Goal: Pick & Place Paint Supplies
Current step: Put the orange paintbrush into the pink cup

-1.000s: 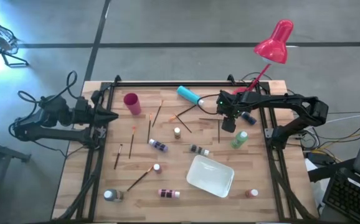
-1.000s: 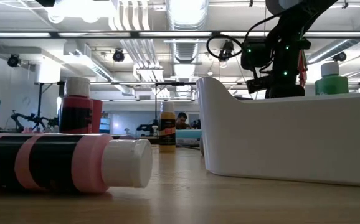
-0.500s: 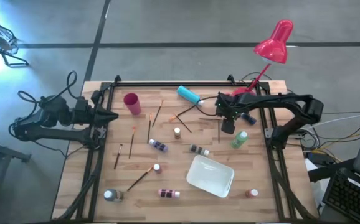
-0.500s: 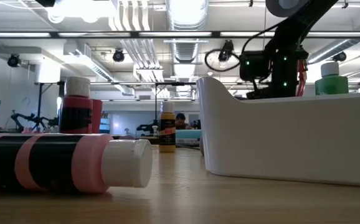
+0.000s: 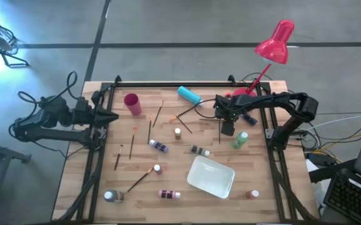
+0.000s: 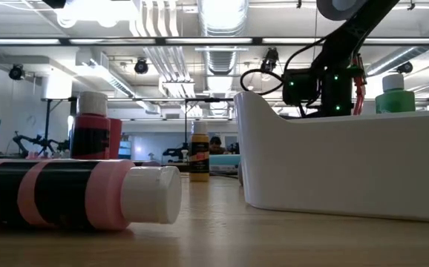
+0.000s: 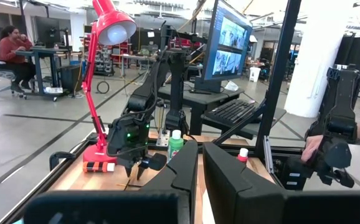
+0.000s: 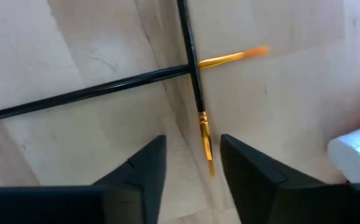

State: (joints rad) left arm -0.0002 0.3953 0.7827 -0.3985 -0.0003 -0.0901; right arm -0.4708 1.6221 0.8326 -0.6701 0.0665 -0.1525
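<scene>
High view: wooden slat table (image 5: 137, 206) is sitting on grey concrete; paint bottles and brushes are lying scattered around a white rounded tray (image 5: 210, 176) at 5 o'clock. Left gripper (image 5: 113, 117) is waiting at 9 o'clock, fingers pressed together.

Low view: glossy pink-and-black bottle (image 6: 77, 194) is lying at 8 o'clock, ceiling ducts running behind.

Right wrist view: right gripper (image 8: 192, 163) is hovering, fingers spread either side of a thin black brush (image 8: 192, 68) crossing a second brush (image 8: 86, 92) on pale wood.
</scene>
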